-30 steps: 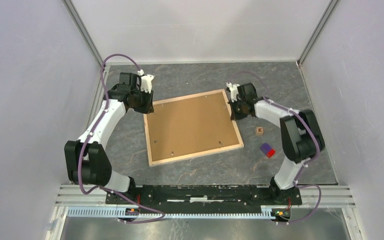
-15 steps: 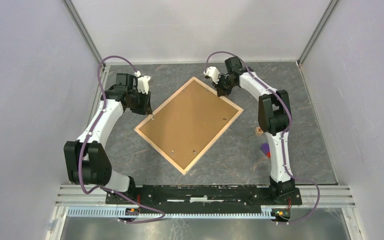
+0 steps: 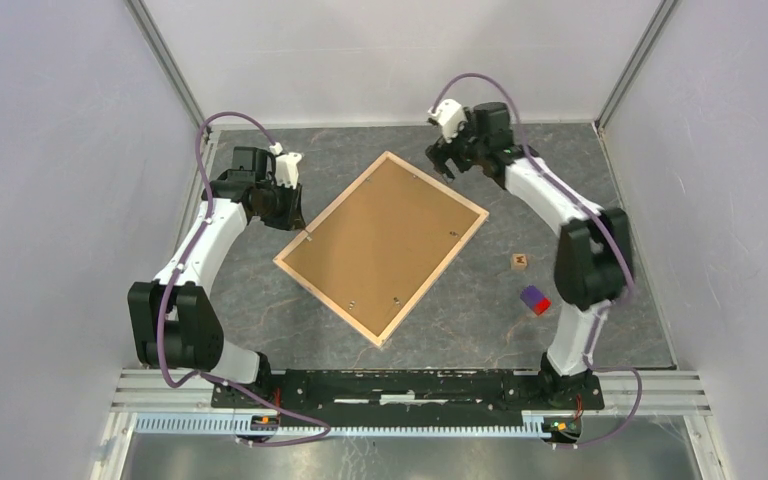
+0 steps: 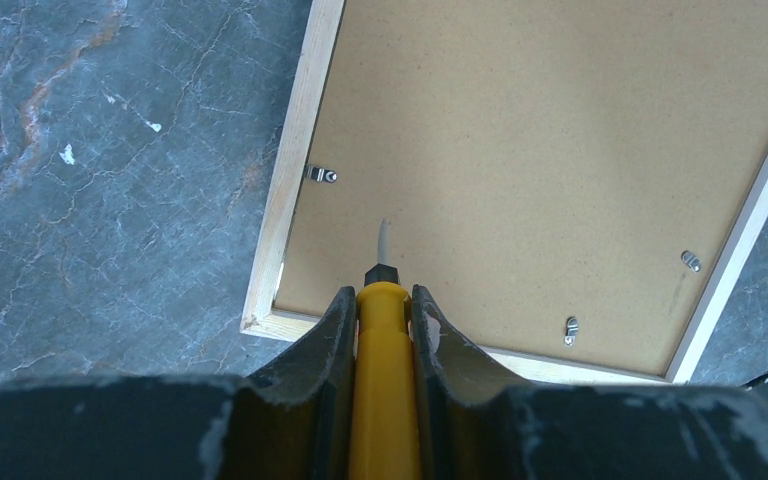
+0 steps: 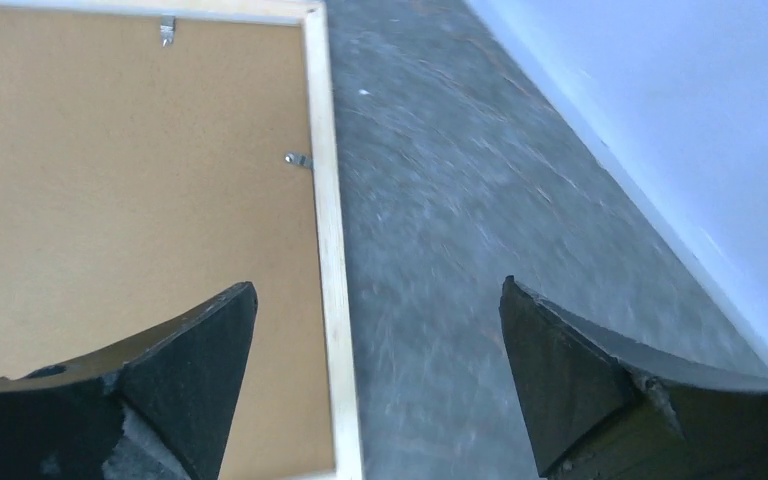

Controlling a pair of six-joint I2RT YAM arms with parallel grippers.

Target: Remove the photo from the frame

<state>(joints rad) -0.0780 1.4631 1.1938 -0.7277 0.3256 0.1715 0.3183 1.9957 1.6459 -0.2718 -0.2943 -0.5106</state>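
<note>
Starting nearest the arm bases, on the right side, a red-and-blue block (image 3: 534, 300) sits on the dark marbled table (image 3: 260, 300). A small wooden cube (image 3: 519, 262) lies just beyond it. Both are well apart from the frame.

Now the frame (image 3: 430, 282) itself: it lies flat in the middle of the table, back side up and turned cornerwise like a diamond. Its pale wood edge runs around the brown backing panel (image 3: 380, 245). Small metal clips (image 4: 320, 175) sit along the inside of that edge, over the panel's margin.

Over at the frame's left corner, the left gripper (image 4: 380, 297) is clamped on a yellow-handled tool (image 4: 382, 380). The handle is squeezed between both fingers. The thin metal tip pokes out over the backing panel, just inside the corner. Whether it touches the board, I cannot tell.

Farther back, by the middle of the frame's far right edge, the right gripper (image 5: 376, 288) hangs with its jaws spread wide and nothing between them. From its wrist camera, one finger shows over the backing panel and the other over bare table. The wood edge runs up between them, and two more clips are visible ahead.
</note>
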